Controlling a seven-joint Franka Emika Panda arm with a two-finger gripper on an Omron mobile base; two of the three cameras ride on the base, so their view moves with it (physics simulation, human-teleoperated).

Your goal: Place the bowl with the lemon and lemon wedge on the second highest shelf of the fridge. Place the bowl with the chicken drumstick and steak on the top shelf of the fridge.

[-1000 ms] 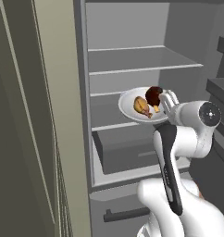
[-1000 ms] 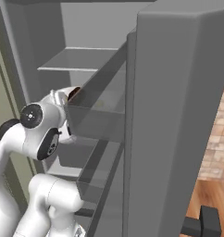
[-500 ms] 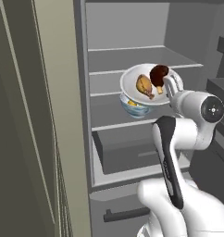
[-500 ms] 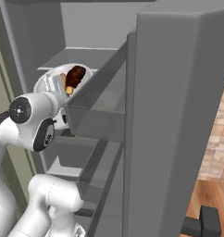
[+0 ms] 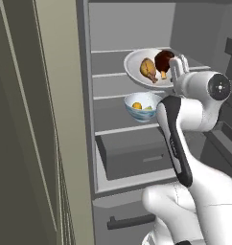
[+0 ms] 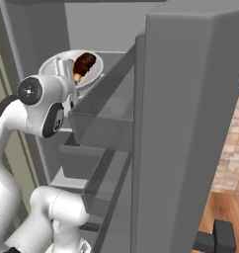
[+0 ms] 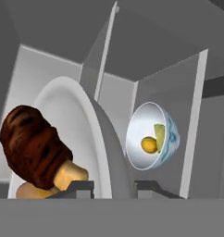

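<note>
Meat bowl: plain white, shallow, carrying the chicken drumstick and the steak. Within the last second it has risen from level with the second highest shelf to the height of the top shelf, held out in front of the open fridge. Judged not yet set down; it likely needs to go further in over that shelf before release.

Gripper: fingers closed narrowly on the bowl's near rim, one on each side of the wall, as the hand view shows.

Lemon bowl: blue-patterned, already resting on the second highest shelf, below the raised bowl, with the lemon and lemon wedge inside. That half of the task looks done.

View differences: left base view gives both bowls and their shelf levels. Right base view has the fridge door blocking most of the interior, leaving the meat bowl and steak above the arm. Hand view alone shows the rim grip, and the lemon beside the wedge.
</note>
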